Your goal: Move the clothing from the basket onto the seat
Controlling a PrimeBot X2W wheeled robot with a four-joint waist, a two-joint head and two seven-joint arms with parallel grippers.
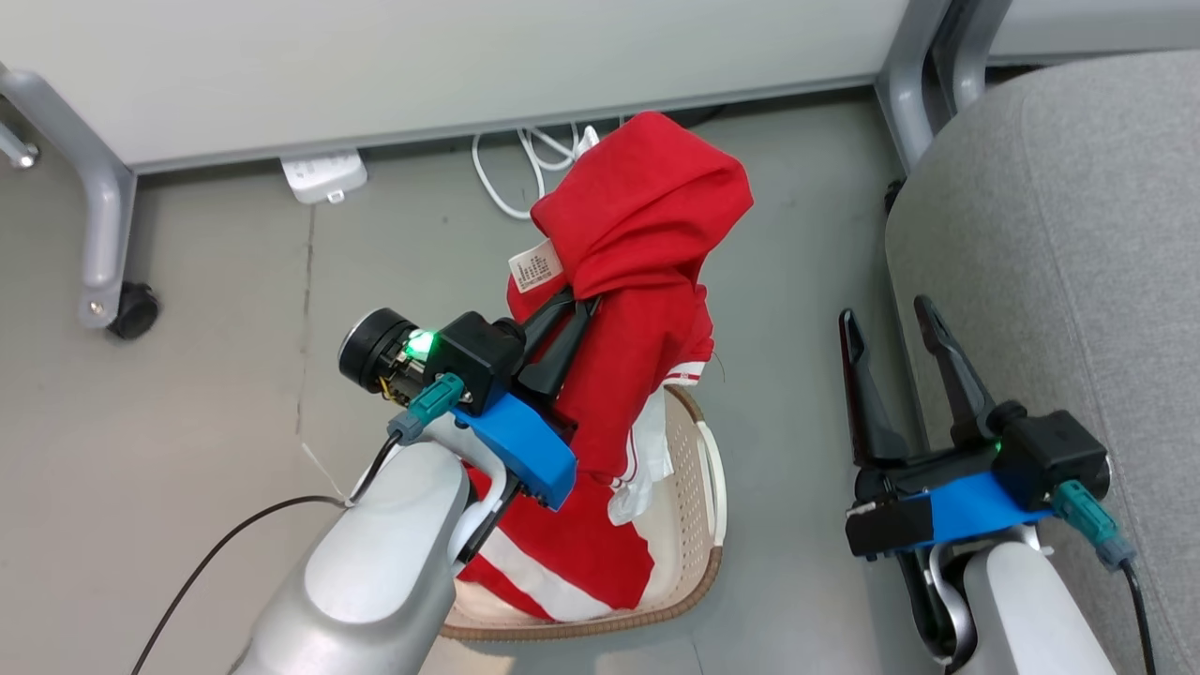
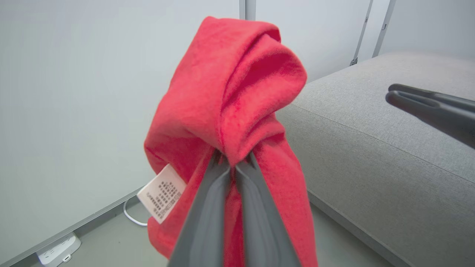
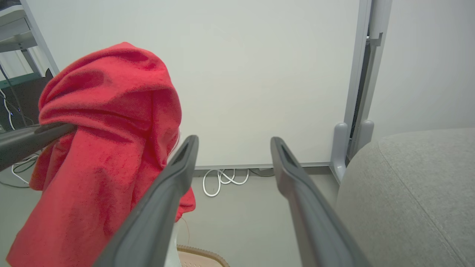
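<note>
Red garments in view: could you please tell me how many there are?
2, it seems. One garment hangs above the basket, pinched by the fingers of the left gripper; the other garment lies in the basket, partly behind the left arm. More may be hidden underneath.

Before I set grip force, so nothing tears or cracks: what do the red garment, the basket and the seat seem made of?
Red garment: soft matte cloth, probably knit; it hangs in loose folds. Basket: seemingly smooth cream plastic, punched with rows of holes, brown woven-look rim. Seat: grey matte upholstery fabric; fine weave and a seam show.
</note>
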